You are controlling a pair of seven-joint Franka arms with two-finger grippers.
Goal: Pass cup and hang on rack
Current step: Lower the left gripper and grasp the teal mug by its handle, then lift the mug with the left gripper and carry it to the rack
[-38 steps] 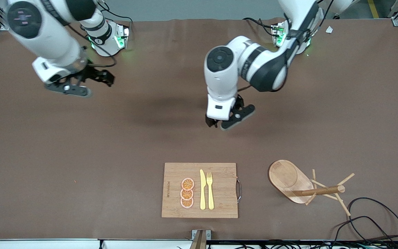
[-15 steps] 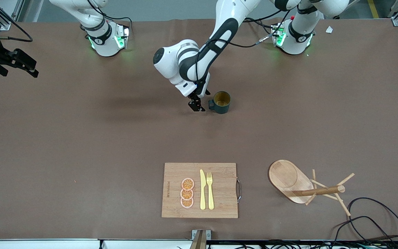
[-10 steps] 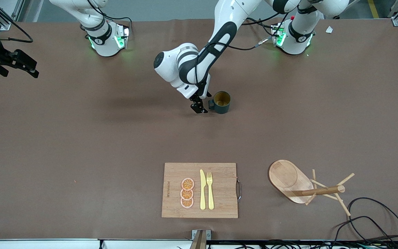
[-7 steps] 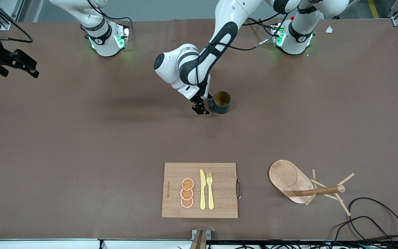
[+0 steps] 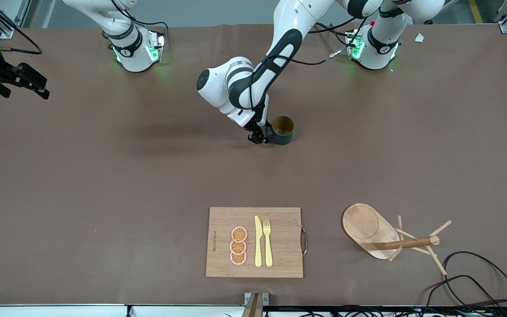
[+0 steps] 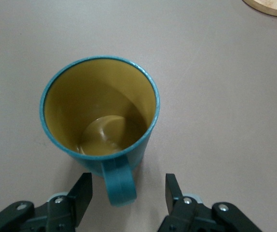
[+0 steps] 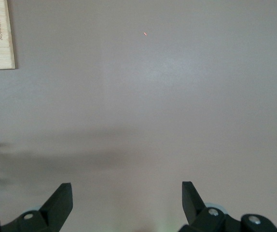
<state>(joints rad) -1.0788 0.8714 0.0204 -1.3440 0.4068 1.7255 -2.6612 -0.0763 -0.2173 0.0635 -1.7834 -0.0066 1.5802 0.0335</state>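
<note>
Brown worktop (image 5: 104,185): left gripper (image 6: 127,193) jaws open astride cup (image 5: 282,130) handle, not touching; right gripper (image 7: 126,198) wide open, empty, waiting.

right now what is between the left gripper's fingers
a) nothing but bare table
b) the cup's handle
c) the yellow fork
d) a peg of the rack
b: in the left wrist view the left gripper has a finger on each side of the handle of the cup, open and not yet touching it; the cup stands upright on the table.
</note>
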